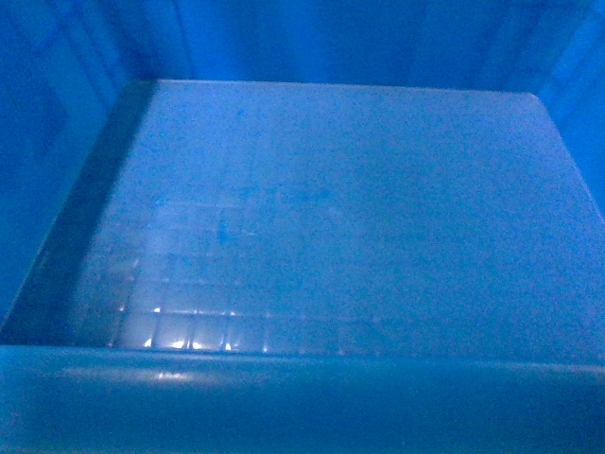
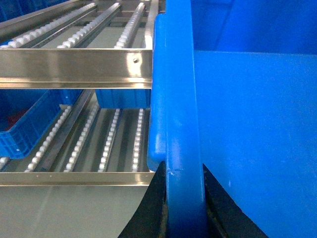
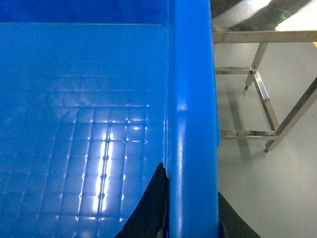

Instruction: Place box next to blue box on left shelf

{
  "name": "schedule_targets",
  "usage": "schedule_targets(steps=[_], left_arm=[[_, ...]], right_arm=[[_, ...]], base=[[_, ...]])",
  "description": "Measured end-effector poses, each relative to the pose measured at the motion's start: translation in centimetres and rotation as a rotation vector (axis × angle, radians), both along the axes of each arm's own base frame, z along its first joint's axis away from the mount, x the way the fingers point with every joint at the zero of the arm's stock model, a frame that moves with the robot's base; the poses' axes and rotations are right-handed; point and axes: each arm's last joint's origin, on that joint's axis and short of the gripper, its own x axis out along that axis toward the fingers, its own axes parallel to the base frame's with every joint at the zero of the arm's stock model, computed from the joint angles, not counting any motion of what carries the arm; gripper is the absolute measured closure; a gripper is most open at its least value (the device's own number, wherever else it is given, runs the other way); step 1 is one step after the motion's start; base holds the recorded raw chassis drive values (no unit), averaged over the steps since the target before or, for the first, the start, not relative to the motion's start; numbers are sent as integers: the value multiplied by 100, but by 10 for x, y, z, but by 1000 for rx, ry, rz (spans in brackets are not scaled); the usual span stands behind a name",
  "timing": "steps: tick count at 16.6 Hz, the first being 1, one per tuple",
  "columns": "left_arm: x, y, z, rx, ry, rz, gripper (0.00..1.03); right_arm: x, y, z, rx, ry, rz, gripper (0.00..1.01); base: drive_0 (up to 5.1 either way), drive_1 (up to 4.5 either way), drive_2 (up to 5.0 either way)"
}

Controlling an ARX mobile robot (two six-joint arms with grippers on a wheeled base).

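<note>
Bright-blue plastic, the box (image 1: 331,218) shows a grid-patterned floor; its thick rim sits clamped between both the left gripper (image 2: 184,208) and right gripper (image 3: 190,208) jaws. Beyond: steel roller shelf (image 2: 74,62), grey floor (image 3: 267,193).

Left gripper (image 2: 184,213) is clamped over the rim of the box (image 2: 247,124) — one black finger (image 2: 151,208) on the outer wall, the other inside. Right gripper (image 3: 190,213) does the same on the opposite rim, dark fingers (image 3: 151,203) straddling the thick edge. Both wrists sit low at the near side; the head view shows no arm.
</note>
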Motion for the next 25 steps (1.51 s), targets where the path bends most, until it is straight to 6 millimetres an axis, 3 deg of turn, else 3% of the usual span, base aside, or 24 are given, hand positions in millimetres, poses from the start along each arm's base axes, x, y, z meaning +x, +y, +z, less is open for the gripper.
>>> schedule_targets(steps=[25], left_arm=[[0, 0, 0, 0, 0, 1, 95]], right_arm=[[0, 0, 0, 0, 2, 1, 92]], base=[[-499, 245, 238]])
